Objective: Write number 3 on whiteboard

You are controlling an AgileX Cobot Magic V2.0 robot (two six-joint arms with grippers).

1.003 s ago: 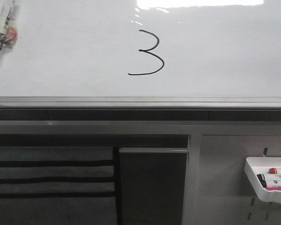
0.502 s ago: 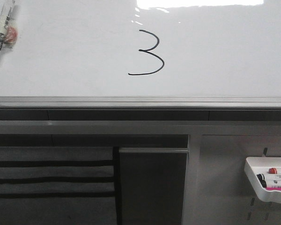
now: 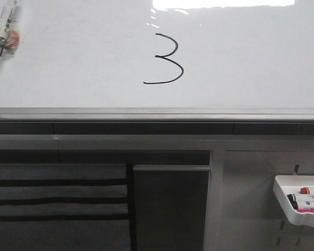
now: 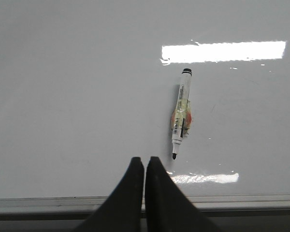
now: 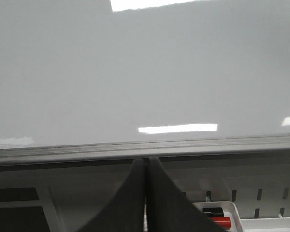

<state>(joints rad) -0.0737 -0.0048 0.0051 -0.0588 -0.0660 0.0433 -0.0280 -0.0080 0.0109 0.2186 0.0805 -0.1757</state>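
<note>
A thin black number 3 (image 3: 165, 58) is drawn on the glossy whiteboard (image 3: 83, 63), above its grey bottom rail (image 3: 157, 114). A white marker (image 3: 1, 39) with a black tip sticks to the board at the far left; it also shows in the left wrist view (image 4: 181, 112), a little beyond my fingertips. My left gripper (image 4: 145, 160) is shut and empty in front of the board (image 4: 77, 96). My right gripper (image 5: 146, 160) is shut and empty, level with the rail (image 5: 145, 147). Neither gripper shows in the front view.
A grey pegboard panel (image 3: 251, 198) below the board carries a white tray (image 3: 300, 207) with red, black and pink markers; it also shows in the right wrist view (image 5: 222, 220). A dark panel (image 3: 170, 206) and grey slats (image 3: 57, 198) lie lower left.
The marker at the far left edge has not moved in the front view. The number 3 is unchanged.
</note>
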